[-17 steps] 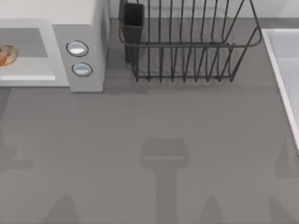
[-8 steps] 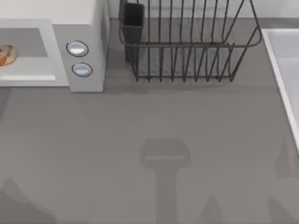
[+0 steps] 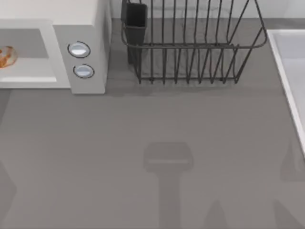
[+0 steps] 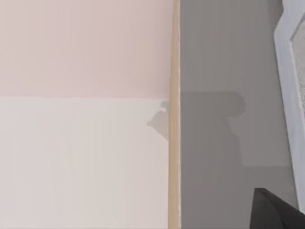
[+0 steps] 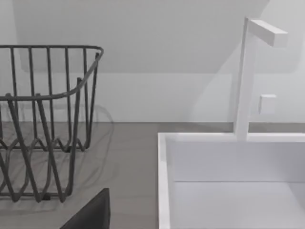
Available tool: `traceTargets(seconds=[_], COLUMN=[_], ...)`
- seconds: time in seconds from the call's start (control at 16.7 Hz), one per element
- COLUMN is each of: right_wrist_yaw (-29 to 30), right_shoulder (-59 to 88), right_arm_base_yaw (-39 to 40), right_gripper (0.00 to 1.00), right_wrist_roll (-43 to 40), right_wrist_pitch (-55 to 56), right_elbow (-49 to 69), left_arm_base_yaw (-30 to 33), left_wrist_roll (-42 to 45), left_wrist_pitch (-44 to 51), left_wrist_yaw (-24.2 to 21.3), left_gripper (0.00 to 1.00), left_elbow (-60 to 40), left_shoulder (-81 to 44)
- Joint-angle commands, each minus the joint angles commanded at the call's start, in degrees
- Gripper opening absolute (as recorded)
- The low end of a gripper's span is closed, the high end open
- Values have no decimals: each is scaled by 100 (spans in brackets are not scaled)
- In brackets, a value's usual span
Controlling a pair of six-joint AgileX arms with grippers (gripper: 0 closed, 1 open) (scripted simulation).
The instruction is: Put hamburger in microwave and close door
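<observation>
1. The hamburger [image 3: 6, 56] is seen resting inside the grey cavity of the microwave [image 3: 88, 19], at the far left of the top view, a small round bun with an orange-brown edge; the placing step is judged done.
2. The microwave is shown as a boxy, pale appliance with smooth matt walls, and two round silver-blue buttons [image 3: 79, 49] are stacked on its side panel, just right of the cavity.
3. The cavity is left uncovered from above, so the door [image 4: 291, 81] is judged to be swung open and not yet closed; in the left wrist view a white-framed panel edge with a speckled window strip is caught beside the grey table [image 3: 152, 143].
4. The left gripper [image 4: 279, 212] is glimpsed as a dark wedge at the corner of its own wrist view, close to that door frame; whether its fingers are spread or pinched cannot be told. It is judged to be positioned there for pushing the door.
5. The right gripper [image 5: 90, 214] is likewise caught as a dark tip in its wrist view, parked near the sink; its finger state cannot be told either.
6. A black wire dish rack [image 3: 190, 43] is stood at the back of the table, thin rods curved into a basket, with a dark cutlery cup [image 3: 135, 21] at its left end.
7. A white sink [image 5: 164, 186] with a square-section tap [image 5: 245, 76] is set at the table's right side, hard-edged and plain.
</observation>
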State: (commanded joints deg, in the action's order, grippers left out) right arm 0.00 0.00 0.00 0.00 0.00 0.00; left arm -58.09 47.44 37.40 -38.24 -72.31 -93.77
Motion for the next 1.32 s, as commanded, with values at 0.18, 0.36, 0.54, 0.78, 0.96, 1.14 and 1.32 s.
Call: traceTargets(seconds=[0.18,0.36,0.54,0.78,0.96,1.14,1.32], right_wrist_yaw=[0,0,0,0,0,0,0], right_shoulder=[0,0,0,0,0,0,0], right_arm_base_yaw=[0,0,0,0,0,0,0], right_gripper=[100,100,100,100,100,100,100], right_wrist_roll=[0,0,0,0,0,0,0], right_wrist_pitch=[0,0,0,0,0,0,0], right_elbow=[0,0,0,0,0,0,0], left_arm_base_yaw=[-181,-219,-190,-198,-209,-230,-235], left_wrist_roll=[462,565,560,566,580,587,593], left_wrist_pitch=[536,653,638,225,-648,-1358,-1535], left_wrist_yaw=[-25,-33,-23,-30,-33,-36,-46], left_gripper=[0,0,0,0,0,0,0], left_elbow=[-650,-784,-770,-439,77,579,737], left_shoulder=[-600,-731,-714,-862,-1105,-1340,-1416])
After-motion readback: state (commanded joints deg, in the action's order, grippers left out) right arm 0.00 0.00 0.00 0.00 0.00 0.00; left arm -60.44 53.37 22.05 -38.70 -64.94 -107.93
